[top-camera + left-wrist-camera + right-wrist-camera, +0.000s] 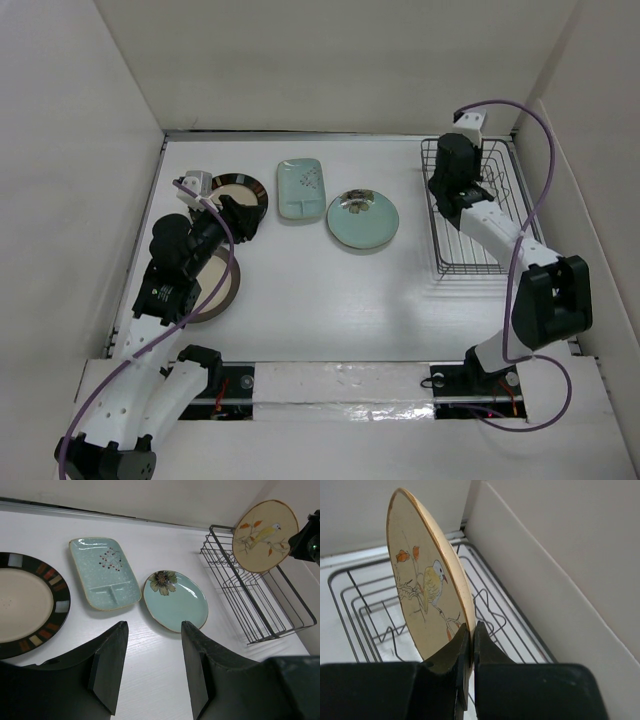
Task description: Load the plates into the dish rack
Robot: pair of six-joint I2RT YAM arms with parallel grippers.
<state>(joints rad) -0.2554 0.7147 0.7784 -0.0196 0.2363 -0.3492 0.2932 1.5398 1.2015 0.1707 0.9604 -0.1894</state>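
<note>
**Status:** loading is at its first plate. No plate is seated in the dish rack [465,250]; its wires and divider tines show bare in every view.

**Right arm:** the right gripper [471,647] is clamped on the lower edge of the tan bird-and-leaf plate [420,580], with the fingers closed tight on either face of the rim. The plate is held upright on edge over the far end of the rack, close to the side wall. Its lower edge appears above the tines, not between them. Whether it touches any wire cannot be told from these views.

**Left arm:** the left gripper [151,667] has its fingers spread and nothing between them. It hovers high over the table [330,300], just beside the dark-rimmed cream plate [25,605].

**Plates outstanding:** four lie flat on the table, well apart from the rack.
- The dark-rimmed cream plate is at the far left.
- The pale mint rectangular plate [105,573] is beside it.
- The teal round plate [176,600], which bears a flower motif, is nearest the rack.
- The grey-brown-rimmed cream plate [225,280] is partly hidden under the left arm.

**Assessment:** one of five plates is in hand and judged close to placement. It needs lowering into a slot between tines and releasing. The other four are untouched, so most of the task lies ahead.
</note>
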